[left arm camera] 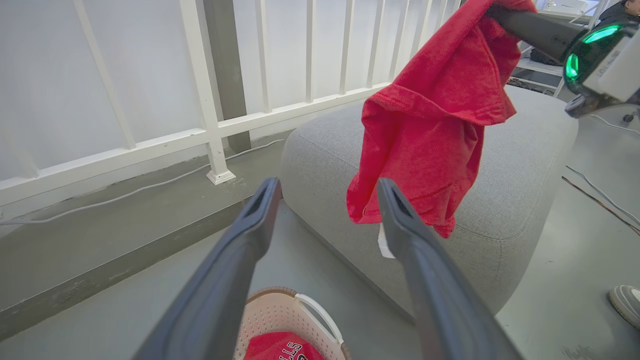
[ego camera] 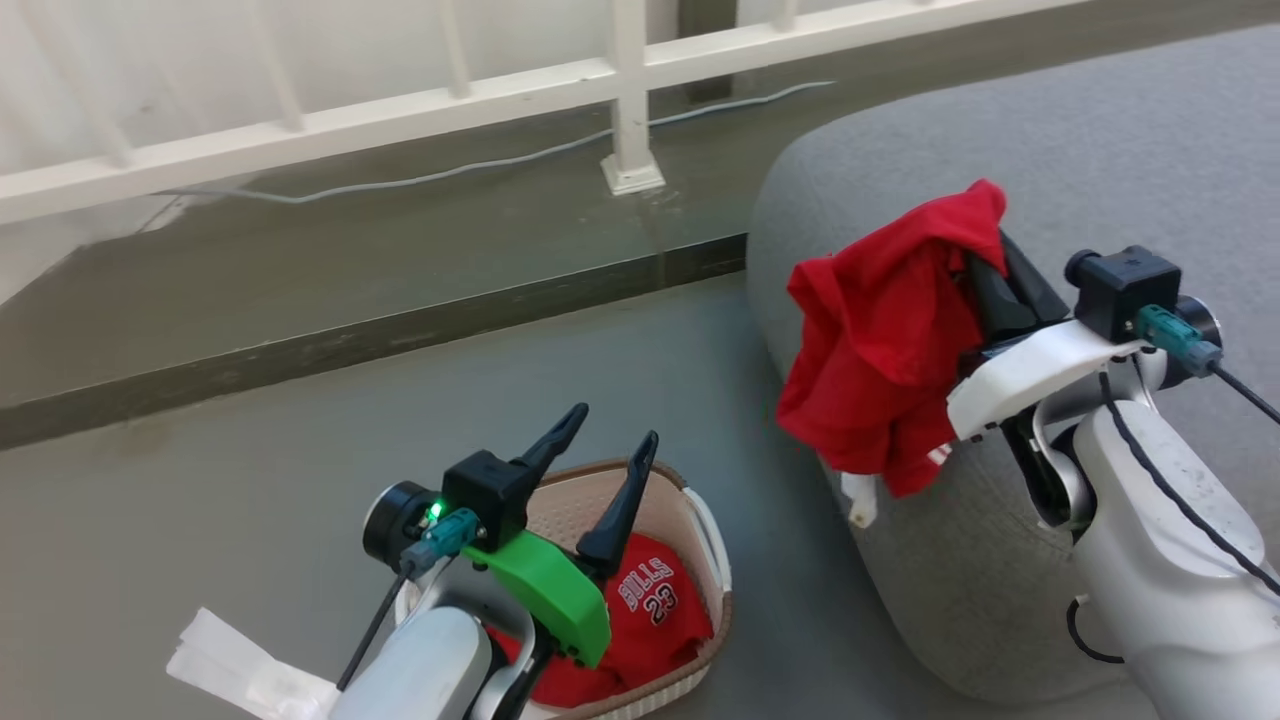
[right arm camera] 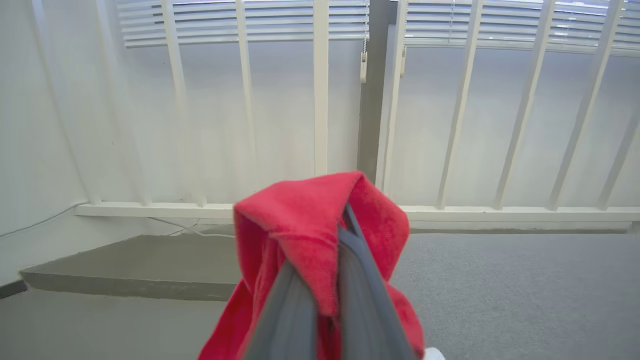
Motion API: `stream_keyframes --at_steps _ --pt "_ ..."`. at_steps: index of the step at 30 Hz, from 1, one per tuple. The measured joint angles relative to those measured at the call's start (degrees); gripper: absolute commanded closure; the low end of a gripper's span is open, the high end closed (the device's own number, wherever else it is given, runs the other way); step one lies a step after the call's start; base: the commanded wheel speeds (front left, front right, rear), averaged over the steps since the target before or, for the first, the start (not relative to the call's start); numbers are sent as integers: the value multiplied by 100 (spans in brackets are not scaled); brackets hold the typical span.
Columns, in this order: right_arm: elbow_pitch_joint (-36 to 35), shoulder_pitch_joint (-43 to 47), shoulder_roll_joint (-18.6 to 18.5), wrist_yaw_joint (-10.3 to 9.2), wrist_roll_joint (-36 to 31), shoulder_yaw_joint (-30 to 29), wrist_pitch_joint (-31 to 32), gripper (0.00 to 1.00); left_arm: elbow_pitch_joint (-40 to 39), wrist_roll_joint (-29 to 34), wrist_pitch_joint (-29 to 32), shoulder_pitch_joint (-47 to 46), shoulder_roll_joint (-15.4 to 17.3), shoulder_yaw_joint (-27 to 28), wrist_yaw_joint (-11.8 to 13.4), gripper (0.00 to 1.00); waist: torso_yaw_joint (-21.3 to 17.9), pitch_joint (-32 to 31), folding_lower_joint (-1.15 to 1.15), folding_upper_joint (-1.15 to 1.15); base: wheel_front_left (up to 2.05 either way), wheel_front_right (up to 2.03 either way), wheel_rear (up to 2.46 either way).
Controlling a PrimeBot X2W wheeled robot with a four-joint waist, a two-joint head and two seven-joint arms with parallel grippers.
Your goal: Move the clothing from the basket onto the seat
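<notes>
A red garment (ego camera: 885, 330) hangs in the air over the near left edge of the grey seat (ego camera: 1100, 160), pinched at its top by my right gripper (ego camera: 985, 245), which is shut on it. That garment (right arm camera: 310, 235) drapes over the closed fingers in the right wrist view and dangles beside the seat (left arm camera: 520, 165) in the left wrist view, cloth (left arm camera: 425, 125) well above the floor. The cream basket (ego camera: 700, 520) sits on the floor with a red "BULLS 23" piece (ego camera: 655, 610) inside. My left gripper (ego camera: 612, 428) hovers open above the basket (left arm camera: 295, 310).
A white railing (ego camera: 630, 90) with a foot plate and a grey cable (ego camera: 480, 165) run along a raised floor step at the back. White paper (ego camera: 240, 665) is attached to my left arm at lower left. A person's shoe (left arm camera: 625, 302) is on the floor to the right of the seat.
</notes>
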Motion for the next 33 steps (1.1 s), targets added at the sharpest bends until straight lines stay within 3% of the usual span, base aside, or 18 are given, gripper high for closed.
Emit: stream_keyframes --at_steps 13,28,33 --pt "-369 220 -109 -109 18 -337 0 100 -209 207 -44 97 3 -171 0 0 -728 181 0 0 0 0 0" --pt "-701 337 -49 -158 124 -570 0 100 -413 333 73 96 64 -316 0 0 -966 690 0 0 0 0 0" --pt "-680 -46 -78 -101 148 -570 0 100 -598 376 199 57 146 -313 4 0 -957 941 0 0 0 0 0"
